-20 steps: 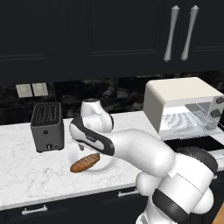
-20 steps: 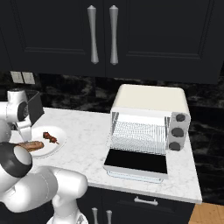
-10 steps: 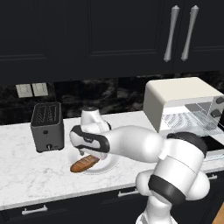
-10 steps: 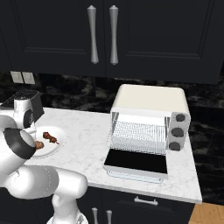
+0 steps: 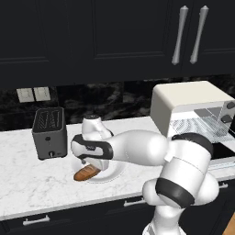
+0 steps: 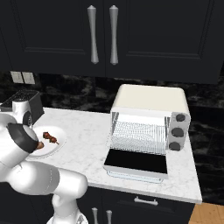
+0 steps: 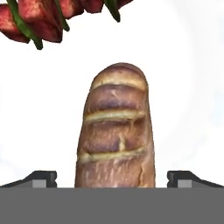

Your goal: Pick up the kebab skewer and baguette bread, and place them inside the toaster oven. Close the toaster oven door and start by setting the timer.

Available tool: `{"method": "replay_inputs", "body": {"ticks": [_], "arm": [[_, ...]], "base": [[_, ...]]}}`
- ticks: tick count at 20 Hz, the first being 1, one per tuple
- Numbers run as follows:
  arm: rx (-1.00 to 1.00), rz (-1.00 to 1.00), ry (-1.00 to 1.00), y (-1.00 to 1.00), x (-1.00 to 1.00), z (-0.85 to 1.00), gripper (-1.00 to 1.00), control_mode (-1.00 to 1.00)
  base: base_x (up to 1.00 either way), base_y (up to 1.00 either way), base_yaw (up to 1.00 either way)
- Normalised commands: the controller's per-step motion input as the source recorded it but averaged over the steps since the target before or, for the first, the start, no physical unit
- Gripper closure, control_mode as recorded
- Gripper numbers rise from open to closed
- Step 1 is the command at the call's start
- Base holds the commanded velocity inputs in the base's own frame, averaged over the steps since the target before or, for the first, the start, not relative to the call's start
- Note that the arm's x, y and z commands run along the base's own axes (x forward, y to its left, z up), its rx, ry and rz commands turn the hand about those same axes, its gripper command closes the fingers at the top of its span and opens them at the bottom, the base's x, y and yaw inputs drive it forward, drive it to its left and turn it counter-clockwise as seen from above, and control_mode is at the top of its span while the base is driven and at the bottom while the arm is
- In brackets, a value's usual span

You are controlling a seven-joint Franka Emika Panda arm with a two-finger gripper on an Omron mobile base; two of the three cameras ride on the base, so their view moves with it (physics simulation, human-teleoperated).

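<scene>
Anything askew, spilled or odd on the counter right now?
Nothing stands out. The baguette bread and kebab skewer lie on the white plate, nothing spilled. The toaster oven sits square with its door folded down flat, as the task needs. The slot toaster stands upright.

Black cabinets (image 5: 114, 36), dark marble backsplash (image 6: 78, 94), white marble counter (image 6: 87, 135), wall outlets (image 5: 33, 94).

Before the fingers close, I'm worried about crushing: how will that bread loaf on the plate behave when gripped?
The bread loaf looks stiff, with a ridged crust, so it probably won't flop. Its rounded sides may roll or slip between the open gripper. It is small on the plate, so likely light.
</scene>
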Motion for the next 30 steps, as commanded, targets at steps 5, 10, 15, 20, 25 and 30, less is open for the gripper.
{"method": "replay_inputs", "body": {"ticks": [5, 10, 15, 20, 25, 30], "arm": [[0.00, -0.01, 0.00, 0.00, 0.00, -0.12, -1.00, -1.00], [0.00, 0.00, 0.00, 0.00, 0.00, -0.15, -1.00, -1.00], [0.00, 0.00, 0.00, 0.00, 0.00, -0.04, 1.00, -1.00], [0.00, 0.00, 0.00, 0.00, 0.00, 0.00, 1.00, -1.00], [0.00, 0.00, 0.01, 0.00, 0.01, 0.11, 1.00, -1.00], [0.00, 0.00, 0.00, -0.06, -0.04, 0.53, 1.00, -1.00]], "base": [[0.00, 0.00, 0.00], [0.00, 0.00, 0.00], [0.00, 0.00, 0.00], [0.00, 0.00, 0.00], [0.00, 0.00, 0.00], [0.00, 0.00, 0.00]]}}
